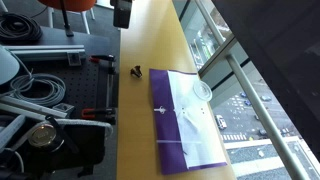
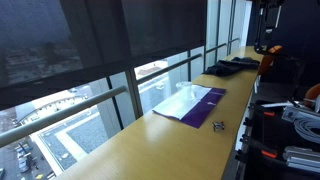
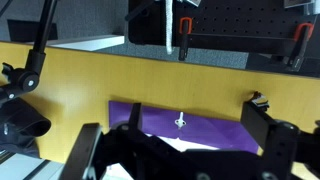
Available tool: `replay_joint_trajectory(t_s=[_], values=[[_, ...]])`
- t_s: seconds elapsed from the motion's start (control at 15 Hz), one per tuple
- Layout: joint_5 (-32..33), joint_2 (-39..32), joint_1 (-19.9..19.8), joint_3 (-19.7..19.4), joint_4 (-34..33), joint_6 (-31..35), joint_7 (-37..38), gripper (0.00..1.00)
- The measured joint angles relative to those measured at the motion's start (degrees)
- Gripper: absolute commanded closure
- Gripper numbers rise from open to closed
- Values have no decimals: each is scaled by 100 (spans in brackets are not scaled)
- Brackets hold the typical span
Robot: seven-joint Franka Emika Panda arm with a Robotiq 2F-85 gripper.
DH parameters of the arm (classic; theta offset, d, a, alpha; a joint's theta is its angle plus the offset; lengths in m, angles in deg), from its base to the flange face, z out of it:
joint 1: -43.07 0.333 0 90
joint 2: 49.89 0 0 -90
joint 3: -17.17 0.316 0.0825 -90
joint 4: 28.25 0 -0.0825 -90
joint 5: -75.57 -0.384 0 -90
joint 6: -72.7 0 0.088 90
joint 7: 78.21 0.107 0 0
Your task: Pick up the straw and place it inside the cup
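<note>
Going left to right in an exterior view: the far left is a mess of pale cables (image 1: 40, 88) on a black board beside the table (image 1: 140, 130). None of it reaches the tabletop.

On the wood there's one small black object (image 1: 135, 71), sitting apart from everything else, just off a corner of the cloth (image 1: 190, 125). It's too tiny to say what it is.

There's one cloth, lying flat, with a purple stripe on its left side and white to the right.

There's a thin white line across the purple stripe that I'm fairly sure is the straw (image 1: 165, 108). It's only a few pixels wide, so don't hold me to that. The wrist view shows one small white bit nearer the middle of the purple, which is a different thing.

There's one cup (image 1: 203, 91), clear with a pale rim. It stands upright on the white part of the cloth, near the edge on the window side. It's to the right of the straw and well apart from it, and nothing sits between the two.

Past the table edge is the metal window rail (image 1: 262, 100).

In the wrist view the hand (image 3: 178, 142) is spread wide with nothing in it. It hangs above the table, and the purple stripe shows between its fingers. It isn't touching the cloth, the straw or the cup. Behind the table in that view are two clamps (image 3: 185, 28), one towards the middle and one at the right edge.
</note>
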Motion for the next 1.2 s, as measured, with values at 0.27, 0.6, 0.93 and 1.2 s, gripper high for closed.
replay_joint_trajectory(t_s=[0.27, 0.6, 0.93, 1.2], values=[[0, 3, 0, 0, -3, 0, 0, 0], [0, -37, 4, -3, 17, 35, 21, 0], [0, -785, -64, -233, 46, 1317, 197, 0], [-266, -2038, -116, -591, -269, 2491, 225, 0]])
